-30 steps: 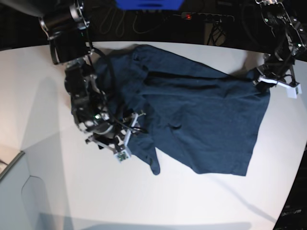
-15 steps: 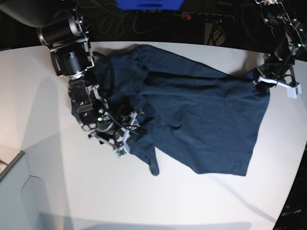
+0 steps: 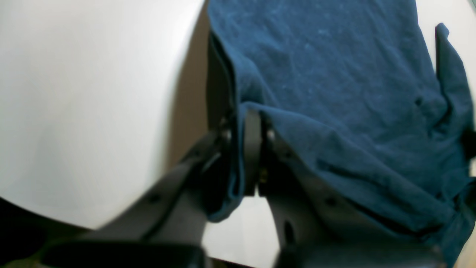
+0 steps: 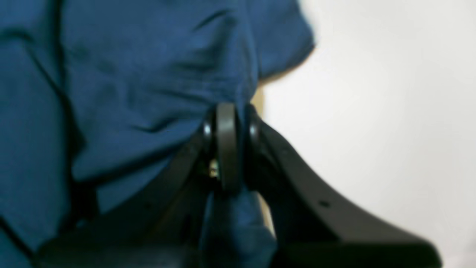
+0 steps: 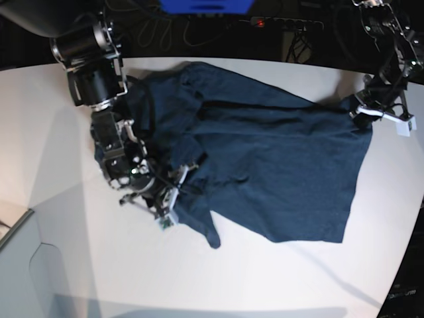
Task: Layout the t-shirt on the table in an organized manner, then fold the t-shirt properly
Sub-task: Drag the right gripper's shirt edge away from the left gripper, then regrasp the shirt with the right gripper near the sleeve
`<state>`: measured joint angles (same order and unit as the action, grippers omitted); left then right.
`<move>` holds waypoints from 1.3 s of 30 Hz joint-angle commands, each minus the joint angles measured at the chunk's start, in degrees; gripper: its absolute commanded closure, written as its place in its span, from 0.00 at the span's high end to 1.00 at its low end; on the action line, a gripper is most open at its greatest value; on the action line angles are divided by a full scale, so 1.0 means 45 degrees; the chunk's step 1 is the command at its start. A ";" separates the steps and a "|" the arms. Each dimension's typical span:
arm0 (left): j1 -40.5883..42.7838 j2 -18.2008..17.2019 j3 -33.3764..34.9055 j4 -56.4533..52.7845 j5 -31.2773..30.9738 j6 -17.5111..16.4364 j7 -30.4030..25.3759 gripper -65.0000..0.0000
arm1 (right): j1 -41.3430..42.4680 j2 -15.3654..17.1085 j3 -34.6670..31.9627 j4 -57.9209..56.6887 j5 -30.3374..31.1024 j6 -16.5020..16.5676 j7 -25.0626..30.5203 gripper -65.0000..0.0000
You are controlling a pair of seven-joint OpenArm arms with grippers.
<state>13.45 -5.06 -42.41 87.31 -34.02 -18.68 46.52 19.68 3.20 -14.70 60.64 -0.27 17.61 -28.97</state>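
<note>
The dark navy t-shirt [image 5: 278, 159] lies spread and wrinkled across the white table [image 5: 265, 278], with one narrow flap pointing toward the front. My right gripper [image 5: 173, 191], on the left of the base view, is shut on the shirt's left edge. In the right wrist view its jaws [image 4: 227, 149] pinch a fold of the t-shirt [image 4: 130, 74]. My left gripper [image 5: 361, 114], at the far right, is shut on the shirt's right corner. In the left wrist view it [image 3: 245, 160] clamps the hem of the t-shirt [image 3: 334, 74].
A grey-white box corner [image 5: 20, 265] sits at the lower left. The table's curved back edge runs behind the shirt, with a blue object [image 5: 205, 5] and a power strip [image 5: 278, 23] beyond it. Bare table [image 3: 93, 93] lies beside the left gripper.
My right arm has come down a little, and its gripper has closed on the shirt's left edge. My left arm has not moved.
</note>
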 commanded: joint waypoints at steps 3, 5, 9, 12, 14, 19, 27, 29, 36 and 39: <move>-0.0069 -0.0175 -0.0060 0.0203 -0.0205 -0.0079 -0.0170 0.00 | 0.0813 0.0197 0.0033 0.0893 0.0110 0.0063 0.0372 0.00; -0.0088 -0.0175 -0.0060 0.0203 -0.0205 -0.0079 -0.0170 0.00 | 0.1282 0.0216 0.0033 0.0893 0.0110 0.0063 0.0372 0.00; -0.0108 -0.0175 -0.0060 0.0261 -0.0205 -0.0079 -0.0170 0.00 | 0.2278 0.0412 0.0795 0.0815 0.0090 0.0044 0.0411 0.00; -0.0206 -0.0175 -0.0060 0.0281 -0.0205 -0.0079 -0.0170 0.00 | 0.3275 0.0412 0.1537 0.0111 0.0070 0.0005 0.0978 0.00; -0.0323 -0.0175 -0.0060 0.0300 -0.0205 -0.0079 -0.0170 0.00 | 0.3782 0.0451 0.1928 -0.0553 0.0070 0.0005 0.1486 0.00; -0.0518 -0.0175 -0.0020 0.0242 -0.0127 -0.0079 -0.0170 0.00 | 0.4896 0.0588 0.2729 -0.3093 0.0070 -0.0015 0.2990 0.00; -0.0714 -0.0175 -0.0001 0.0222 -0.0127 -0.0079 -0.0170 0.00 | 0.5423 0.0705 0.2788 -0.5007 0.0070 -0.0015 0.3889 0.40; -0.0772 -0.0175 -0.0001 0.0222 -0.0127 -0.0079 -0.0170 0.00 | 0.5404 0.0705 0.2807 -0.5007 0.0070 -0.0015 0.3830 0.51; -0.0675 -0.0175 -0.0001 0.0222 -0.0127 -0.0079 -0.0170 0.00 | 0.3392 0.0724 0.2807 -0.2428 0.0070 -0.0015 0.3791 0.64; -0.0655 -0.0175 -0.0040 0.0203 -0.0127 -0.0079 -0.0170 0.00 | 0.2063 0.0705 0.2807 -0.0690 0.0070 -0.0015 0.3615 0.64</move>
<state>10.87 -5.04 -42.35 87.35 -33.76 -18.68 46.59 26.74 6.09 -2.24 56.49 -0.54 17.58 -14.46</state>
